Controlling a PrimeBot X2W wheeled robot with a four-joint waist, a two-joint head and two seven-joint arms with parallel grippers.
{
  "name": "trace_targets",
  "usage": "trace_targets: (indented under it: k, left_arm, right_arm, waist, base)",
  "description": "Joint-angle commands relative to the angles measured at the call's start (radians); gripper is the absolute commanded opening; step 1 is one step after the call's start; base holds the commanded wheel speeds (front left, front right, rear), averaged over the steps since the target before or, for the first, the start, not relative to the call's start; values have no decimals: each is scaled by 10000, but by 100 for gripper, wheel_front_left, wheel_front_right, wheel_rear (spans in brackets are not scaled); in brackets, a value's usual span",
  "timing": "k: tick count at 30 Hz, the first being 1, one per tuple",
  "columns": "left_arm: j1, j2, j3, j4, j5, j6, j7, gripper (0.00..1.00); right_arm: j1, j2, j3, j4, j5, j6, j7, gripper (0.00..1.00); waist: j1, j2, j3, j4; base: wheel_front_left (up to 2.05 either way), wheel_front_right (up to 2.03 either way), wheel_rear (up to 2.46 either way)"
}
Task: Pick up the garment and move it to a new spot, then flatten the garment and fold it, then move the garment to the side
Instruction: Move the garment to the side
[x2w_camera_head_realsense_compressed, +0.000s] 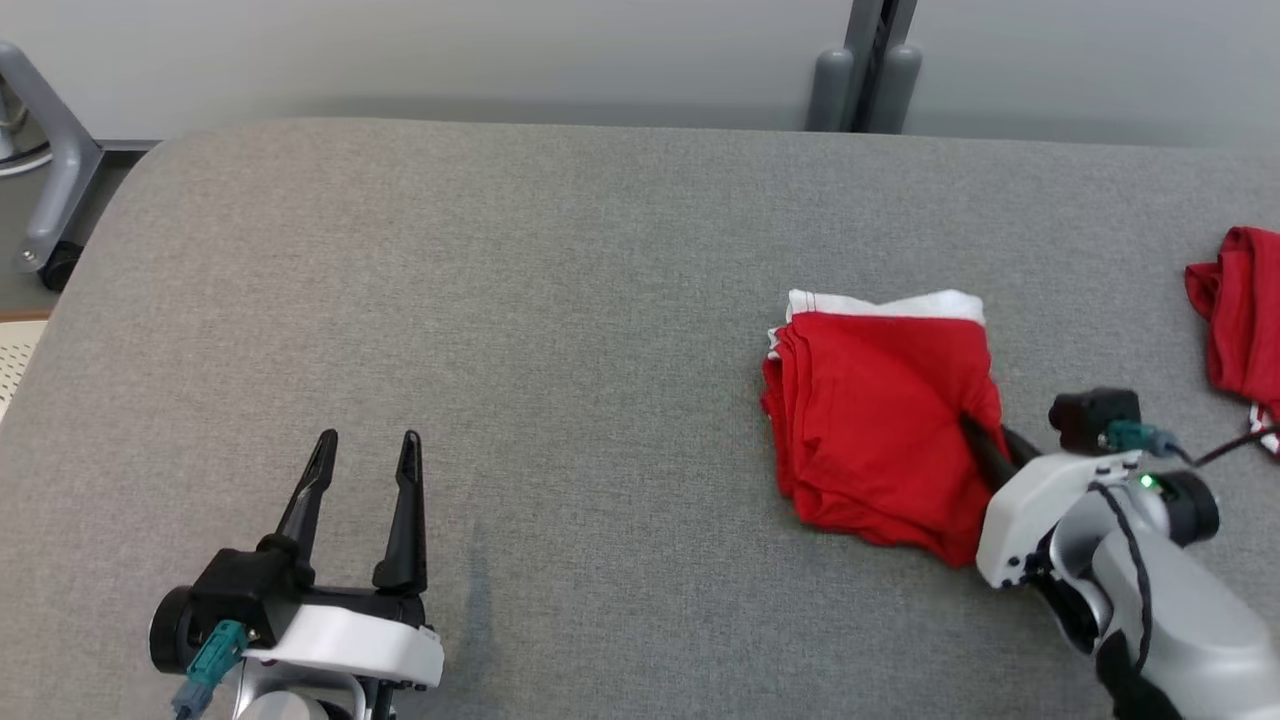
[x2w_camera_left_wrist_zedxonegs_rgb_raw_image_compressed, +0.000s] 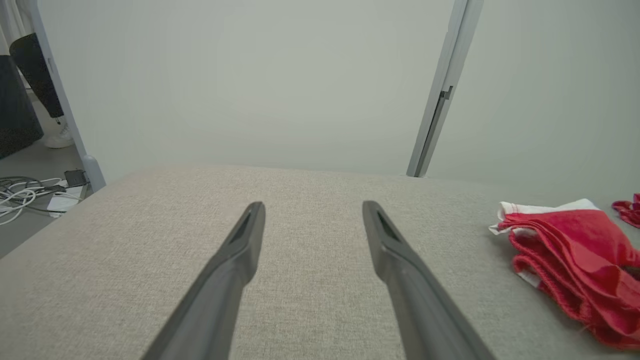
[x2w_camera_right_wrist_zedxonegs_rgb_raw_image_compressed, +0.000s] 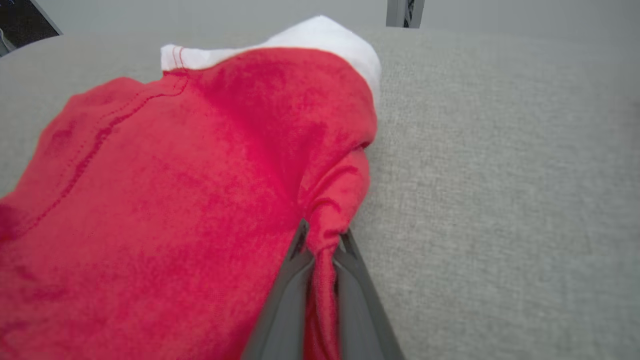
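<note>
Looks like the final move-aside step: right gripper (x2w_camera_right_wrist_zedxonegs_rgb_raw_image_compressed: 322, 239) pinches an edge of the folded red garment (x2w_camera_head_realsense_compressed: 870, 420), left gripper (x2w_camera_head_realsense_compressed: 366, 440) spread idle; next, lift and carry sideways.

Left gripper (x2w_camera_head_realsense_compressed: 368, 438): lower left of head view, pointing forward, holding nothing.
Left fingers (x2w_camera_left_wrist_zedxonegs_rgb_raw_image_compressed: 235, 260): spread wide, with a clear gap between them.
Right gripper (x2w_camera_right_wrist_zedxonegs_rgb_raw_image_compressed: 322, 237): jaws pinched tight on a fold at the edge of the red garment (x2w_camera_right_wrist_zedxonegs_rgb_raw_image_compressed: 175, 200).
Right forearm (x2w_camera_head_realsense_compressed: 1190, 630): pale, enters from the lower right, angled up and left.
Right wrist (x2w_camera_head_realsense_compressed: 1040, 500): white housing, tilted downward.
</note>
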Motion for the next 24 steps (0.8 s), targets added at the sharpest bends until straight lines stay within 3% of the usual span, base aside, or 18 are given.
trace_targets:
  k: [1,16,24]
  left_arm:
    - [-192,38,12,-39,37,-63,4,100]
    - [-1079,38,151,-712,529,-330,6,100]
    - [-1188,44,187,-1644,1052,-298,5,100]
  right_arm:
    - [-261,-176,98,-31,-31,-19,104,0]
    - [-3205,-3555,2913,-1337,193,-13,958,0]
    - [-4589,-4748,3938,-1829,511,-13,1086,0]
  waist:
    - [-1,-1,170,-123]
    - [-1,-1,2021,-1541]
    - [-1,-1,2781,-2596]
  base:
    - [0,0,0]
    - [0,0,0]
    - [0,0,0]
